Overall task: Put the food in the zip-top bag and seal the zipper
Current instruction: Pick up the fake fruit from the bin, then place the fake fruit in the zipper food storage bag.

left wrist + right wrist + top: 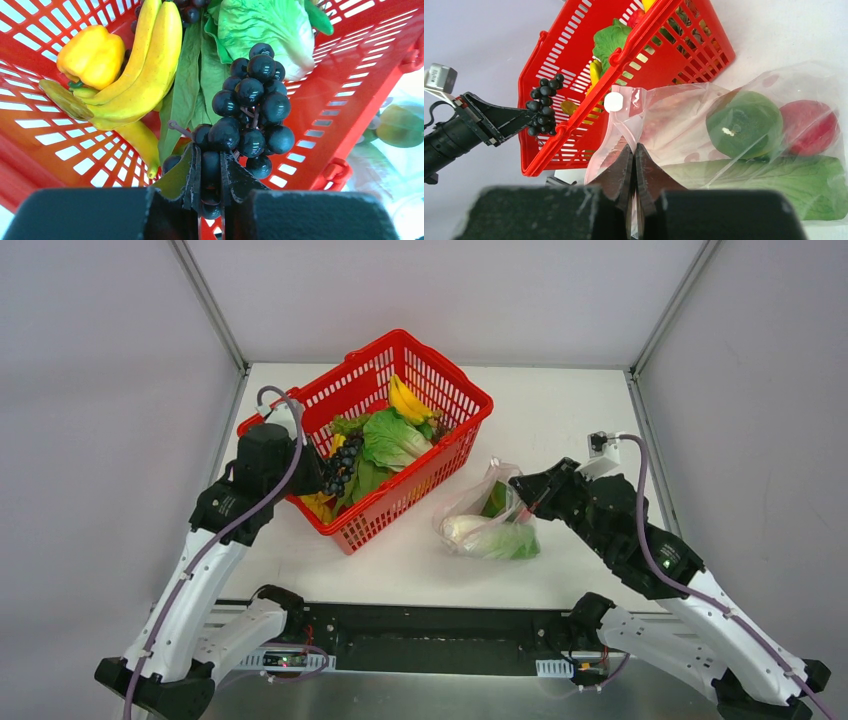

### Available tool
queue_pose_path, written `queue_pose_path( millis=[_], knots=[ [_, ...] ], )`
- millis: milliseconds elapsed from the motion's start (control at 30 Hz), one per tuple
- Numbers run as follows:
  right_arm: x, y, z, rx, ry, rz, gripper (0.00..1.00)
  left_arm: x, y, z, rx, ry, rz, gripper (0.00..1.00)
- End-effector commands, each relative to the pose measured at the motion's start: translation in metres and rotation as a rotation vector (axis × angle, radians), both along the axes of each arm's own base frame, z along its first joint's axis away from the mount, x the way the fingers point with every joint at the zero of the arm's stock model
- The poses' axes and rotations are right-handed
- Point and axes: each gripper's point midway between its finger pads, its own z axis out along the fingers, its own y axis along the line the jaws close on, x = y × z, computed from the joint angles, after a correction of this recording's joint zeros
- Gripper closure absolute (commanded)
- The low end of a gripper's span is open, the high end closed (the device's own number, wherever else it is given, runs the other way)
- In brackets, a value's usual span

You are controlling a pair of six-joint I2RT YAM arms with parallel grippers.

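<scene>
The overhead camera sits high behind the two arms and looks down and forward over the whole table. It is far enough back to take in the red basket left of centre and the bag right of centre.

The left wrist camera looks along the left gripper from very near, straight into the basket, and the grapes fill the middle.

The right wrist camera looks along the right gripper, close over the bag and on toward the basket's outer wall.

All three views share the basket and the grapes. A strip of the bag also shows at the right edge of the left wrist view.
</scene>
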Motion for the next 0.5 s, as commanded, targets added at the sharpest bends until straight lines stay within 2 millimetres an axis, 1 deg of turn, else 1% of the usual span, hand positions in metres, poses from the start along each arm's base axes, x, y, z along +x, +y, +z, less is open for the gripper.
queue_pose_path(
  millis=[0, 167, 267, 367, 467],
  knots=[
    [-0.002, 0.008, 0.014, 0.027, -0.022, 0.043, 0.97, -0.002, -0.001, 0.043, -0.078, -0.113, 0.017, 1.0],
    [-0.004, 0.017, 0.01, 0.015, -0.009, 0.085, 0.97, -0.011, -0.019, 0.077, -0.183, -0.185, -0.069, 1.0],
    [-0.004, 0.02, 0.008, 0.012, -0.004, 0.096, 0.97, -0.017, -0.036, 0.095, -0.269, -0.202, -0.142, 1.0],
    [-0.005, 0.021, 0.01, 0.013, -0.006, 0.106, 0.97, -0.023, -0.054, 0.105, -0.338, -0.187, -0.227, 1.0],
    [-0.005, 0.022, 0.01, 0.011, -0.007, 0.11, 0.97, -0.033, -0.07, 0.109, -0.357, -0.163, -0.322, 1.0]
  ],
)
